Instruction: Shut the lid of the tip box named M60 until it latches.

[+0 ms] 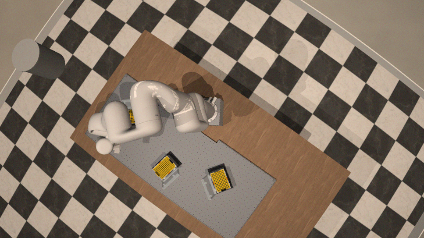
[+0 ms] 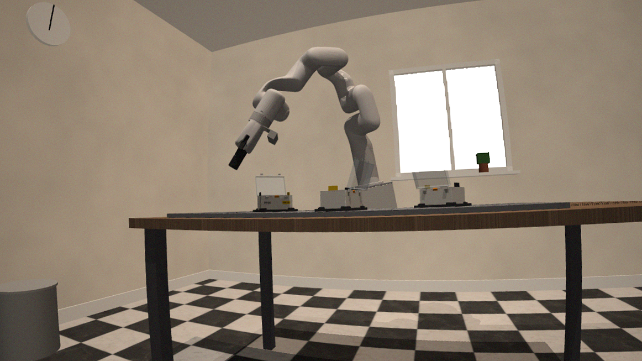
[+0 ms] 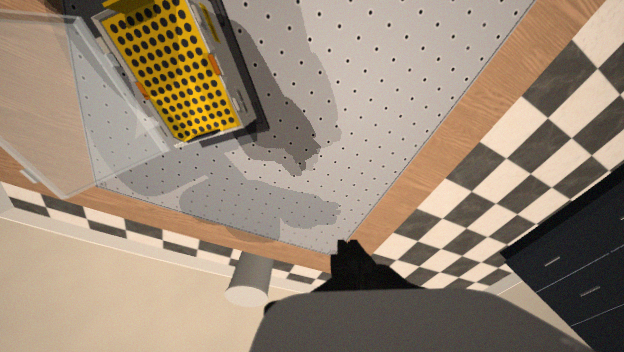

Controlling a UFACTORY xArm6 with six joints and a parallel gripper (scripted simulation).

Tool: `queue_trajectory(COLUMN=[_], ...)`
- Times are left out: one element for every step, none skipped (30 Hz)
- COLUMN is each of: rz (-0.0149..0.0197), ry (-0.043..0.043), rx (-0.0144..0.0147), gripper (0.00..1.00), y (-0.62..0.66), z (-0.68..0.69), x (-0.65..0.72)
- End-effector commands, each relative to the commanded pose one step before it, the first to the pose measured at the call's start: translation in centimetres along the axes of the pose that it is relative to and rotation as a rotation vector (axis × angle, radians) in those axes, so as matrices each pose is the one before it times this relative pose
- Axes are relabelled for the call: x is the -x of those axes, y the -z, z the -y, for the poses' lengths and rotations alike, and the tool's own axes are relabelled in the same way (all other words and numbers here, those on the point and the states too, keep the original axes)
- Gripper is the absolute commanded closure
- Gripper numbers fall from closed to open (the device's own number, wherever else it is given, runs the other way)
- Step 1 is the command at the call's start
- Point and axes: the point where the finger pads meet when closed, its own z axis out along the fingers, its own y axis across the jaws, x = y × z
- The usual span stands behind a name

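Three tip boxes with yellow tip racks stand on a grey perforated board. The left box has its clear lid standing open; in the overhead view my arm hides most of it. The middle box and the right box also have open lids. The stickers are too small to read. My gripper is shut and empty. It hangs tilted in the air, above and to the left of the left box, near the board's left corner.
The board lies on a wooden table. My arm's base stands at the back of the board. A grey bin stands on the floor past the table's left end. A dark cabinet shows in the wrist view.
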Motion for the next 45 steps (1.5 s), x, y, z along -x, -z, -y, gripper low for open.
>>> queue_trajectory(rz=[-0.00806,0.00001,0.00001,0.0,0.0,0.0,0.0,0.0,0.0,0.0,0.0,0.00002,-0.00001,-0.00001,0.0,0.0,0.00004,-0.00001,-0.00001,-0.00001,0.0,0.0,0.0,0.0,0.0,0.0,0.0,0.0,-0.00006,0.00002,-0.00001,0.00001,0.00001,0.00001,0.00001,0.00001,0.00001,-0.00001,0.0,0.00001,0.00002,0.00002,0.00003,0.0,0.0], ry=[0.00025,-0.00001,-0.00001,0.0,0.0,0.0,0.0,0.0,0.0,0.0,0.0,0.0,0.0,0.0,0.0,0.0,-0.00001,0.0,0.0,0.0,0.0,0.0,0.0,0.0,0.0,0.0,0.0,0.0,0.00004,-0.0289,-0.02886,-0.02886,-0.02886,-0.02886,-0.02886,-0.02886,-0.0261,0.00003,0.00003,0.00002,0.00002,0.00002,0.00002,0.0,0.0], rx=[-0.00186,0.00001,0.00001,0.0,0.0,0.0,0.0,0.0,0.0,0.0,0.0,0.0,0.0,0.0,0.0,0.0,0.0,0.0,0.0,0.0,0.0,0.0,0.0,0.0,0.0,0.0,0.0,0.0,-0.00005,-0.01662,-0.01668,-0.01668,-0.01668,-0.01668,-0.01668,-0.01668,-0.01508,-0.00004,-0.00004,-0.00004,-0.00004,-0.00004,-0.00004,0.0,0.0], gripper=[1.0,1.0,1.0,1.0,1.0,1.0,1.0,1.0,1.0,1.0,1.0,1.0,1.0,1.0,1.0,1.0,1.0,1.0,1.0,1.0,1.0,1.0,1.0,1.0,1.0,1.0,1.0,1.0,1.0,1.0,1.0,1.0,1.0,1.0,1.0,1.0,1.0,1.0,1.0,1.0,1.0,1.0,1.0,1.0,1.0], y=[2.358,0.434,0.434,0.0,0.0,0.0,0.0,0.0,0.0,0.0,0.0,-0.002,0.001,0.001,0.001,0.0,-0.004,0.001,0.001,0.001,0.001,0.0,0.0,0.0,0.0,0.0,0.0,0.0,-0.004,0.062,0.047,0.038,0.029,0.021,0.013,0.005,-0.003,-0.009,-0.01,-0.01,-0.011,-0.011,-0.012,0.0,0.0], z=[-0.074,-0.001,-0.001,0.0,0.0,0.0,0.0,0.0,0.0,0.0,0.0,0.0,0.0,0.0,0.0,0.0,0.0,0.0,0.0,0.0,0.0,0.0,0.0,0.0,0.0,0.0,0.0,0.0,0.002,0.494,0.497,0.499,0.5,0.5,0.5,0.499,0.498,0.495,0.495,0.495,0.496,0.496,0.496,0.0,0.0], x=[1.541,0.252,0.252,0.001,0.001,0.001,0.001,0.001,0.0,0.0,0.0,-0.003,0.001,0.001,0.001,0.001,-0.006,0.002,0.001,0.001,0.001,0.001,0.0,0.0,0.0,0.0,0.0,0.0,-0.005,-0.043,-0.037,-0.025,-0.012,0.003,0.018,0.033,0.048,0.066,0.064,0.063,0.062,0.061,0.06,0.0,0.0])
